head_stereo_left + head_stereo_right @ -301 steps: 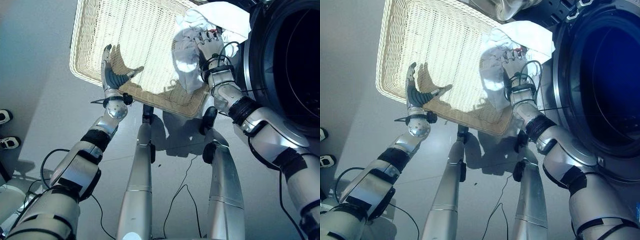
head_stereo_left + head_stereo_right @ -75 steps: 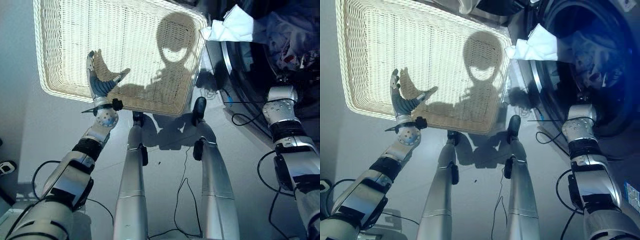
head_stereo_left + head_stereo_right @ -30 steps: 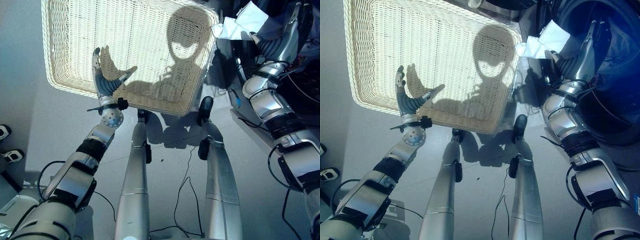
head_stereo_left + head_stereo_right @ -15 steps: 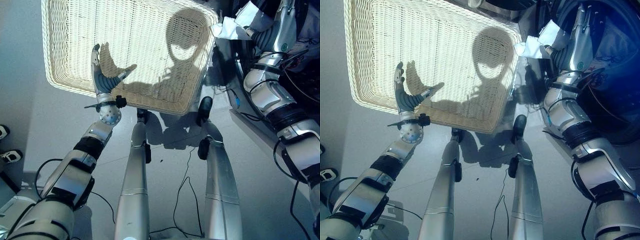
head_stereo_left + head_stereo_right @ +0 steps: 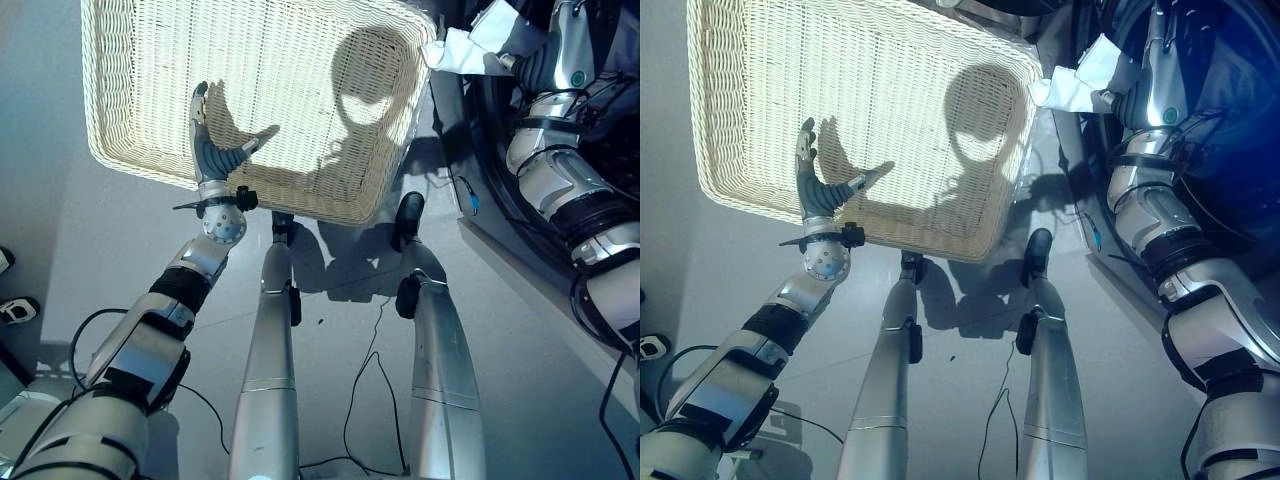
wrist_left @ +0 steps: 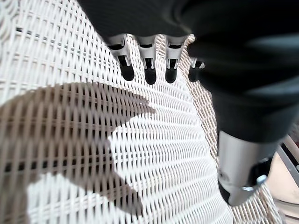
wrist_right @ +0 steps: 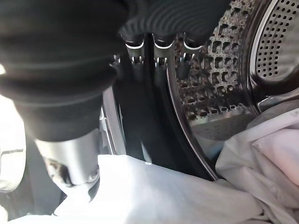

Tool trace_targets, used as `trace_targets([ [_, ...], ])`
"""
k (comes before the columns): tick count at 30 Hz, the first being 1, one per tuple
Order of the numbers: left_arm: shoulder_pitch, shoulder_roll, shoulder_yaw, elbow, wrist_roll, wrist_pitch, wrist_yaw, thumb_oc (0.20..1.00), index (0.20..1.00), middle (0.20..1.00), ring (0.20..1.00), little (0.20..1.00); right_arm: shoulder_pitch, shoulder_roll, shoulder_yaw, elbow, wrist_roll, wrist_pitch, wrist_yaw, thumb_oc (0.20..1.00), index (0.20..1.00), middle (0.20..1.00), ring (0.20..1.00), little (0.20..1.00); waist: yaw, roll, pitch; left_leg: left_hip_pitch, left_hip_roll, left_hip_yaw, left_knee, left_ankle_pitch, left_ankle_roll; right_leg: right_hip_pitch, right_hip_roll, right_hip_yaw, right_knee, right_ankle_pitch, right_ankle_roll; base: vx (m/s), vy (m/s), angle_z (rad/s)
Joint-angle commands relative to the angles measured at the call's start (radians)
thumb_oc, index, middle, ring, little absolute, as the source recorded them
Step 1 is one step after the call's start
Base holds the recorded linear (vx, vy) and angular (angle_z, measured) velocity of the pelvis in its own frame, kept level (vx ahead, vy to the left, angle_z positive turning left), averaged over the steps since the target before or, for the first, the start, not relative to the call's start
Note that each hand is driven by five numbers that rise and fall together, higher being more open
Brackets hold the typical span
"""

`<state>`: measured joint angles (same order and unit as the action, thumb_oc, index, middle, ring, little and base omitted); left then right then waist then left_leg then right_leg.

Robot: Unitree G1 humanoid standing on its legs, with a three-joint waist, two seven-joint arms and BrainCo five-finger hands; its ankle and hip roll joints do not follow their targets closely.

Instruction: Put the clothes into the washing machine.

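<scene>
- Right hand (image 7: 154, 60), fingers straight and holding nothing, sits at the washer (image 5: 1240, 120) mouth beside a white cloth (image 5: 1080, 80) draped over the rim
- More clothes (image 7: 261, 154) lie inside the drum
- Left hand (image 5: 212, 150) hovers spread over the basket (image 5: 140, 100)
- Basket looks emptied; what is left is pushing the cloth in

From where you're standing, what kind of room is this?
Probably a laundry area: a front-loading washing machine drum with white clothes inside, a wicker laundry basket on the grey floor beside it, and a white cloth draped over the machine's door opening.
</scene>
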<state>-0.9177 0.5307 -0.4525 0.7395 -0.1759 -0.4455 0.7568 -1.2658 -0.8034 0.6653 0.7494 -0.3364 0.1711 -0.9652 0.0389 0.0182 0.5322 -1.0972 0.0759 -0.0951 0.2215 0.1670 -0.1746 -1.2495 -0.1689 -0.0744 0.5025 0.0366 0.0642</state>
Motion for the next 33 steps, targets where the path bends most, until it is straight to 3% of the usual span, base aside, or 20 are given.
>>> trace_targets([
  [1, -0.012, 0.003, 0.036, -0.017, 0.001, -0.017, 0.031, 1.000, 1.000, 1.000, 1.000, 1.000, -0.023, 0.019, 0.103, -0.039, -0.053, -0.052, 0.128, 1.000, 1.000, 1.000, 1.000, 1.000, 0.008, 0.035, -0.012, -0.035, -0.116, 0.038, 0.107, -0.081, 0.111, 0.062, 0.054, -0.089, -0.090, 0.064, 0.065, 0.00, 0.000, 0.00],
  [13, 0.010, -0.004, 0.057, -0.032, 0.026, -0.017, 0.050, 1.000, 1.000, 1.000, 1.000, 1.000, 0.125, 0.029, -0.015, -0.173, -0.014, -0.111, 0.081, 1.000, 1.000, 1.000, 1.000, 1.000, -0.014, 0.025, -0.012, -0.043, -0.109, 0.040, 0.105, -0.082, 0.109, 0.048, 0.060, -0.077, -0.085, 0.062, 0.068, 0.00, 0.000, 0.00],
  [24, 0.051, -0.031, 0.093, -0.033, 0.053, -0.036, 0.063, 1.000, 1.000, 1.000, 1.000, 1.000, 0.260, 0.079, -0.184, -0.237, 0.032, -0.199, -0.069, 1.000, 1.000, 1.000, 1.000, 1.000, -0.031, 0.031, -0.012, -0.042, -0.105, 0.049, 0.106, -0.088, 0.107, 0.045, 0.066, -0.059, -0.085, 0.062, 0.072, 0.00, 0.003, 0.00],
  [33, 0.058, -0.037, 0.098, -0.042, 0.064, -0.031, 0.069, 1.000, 1.000, 1.000, 1.000, 1.000, 0.304, 0.097, -0.185, -0.281, -0.020, -0.207, -0.016, 1.000, 1.000, 1.000, 1.000, 1.000, -0.035, 0.031, -0.012, -0.036, -0.101, 0.051, 0.100, -0.083, 0.107, 0.049, 0.064, -0.057, -0.088, 0.064, 0.073, 0.00, 0.000, 0.00],
])
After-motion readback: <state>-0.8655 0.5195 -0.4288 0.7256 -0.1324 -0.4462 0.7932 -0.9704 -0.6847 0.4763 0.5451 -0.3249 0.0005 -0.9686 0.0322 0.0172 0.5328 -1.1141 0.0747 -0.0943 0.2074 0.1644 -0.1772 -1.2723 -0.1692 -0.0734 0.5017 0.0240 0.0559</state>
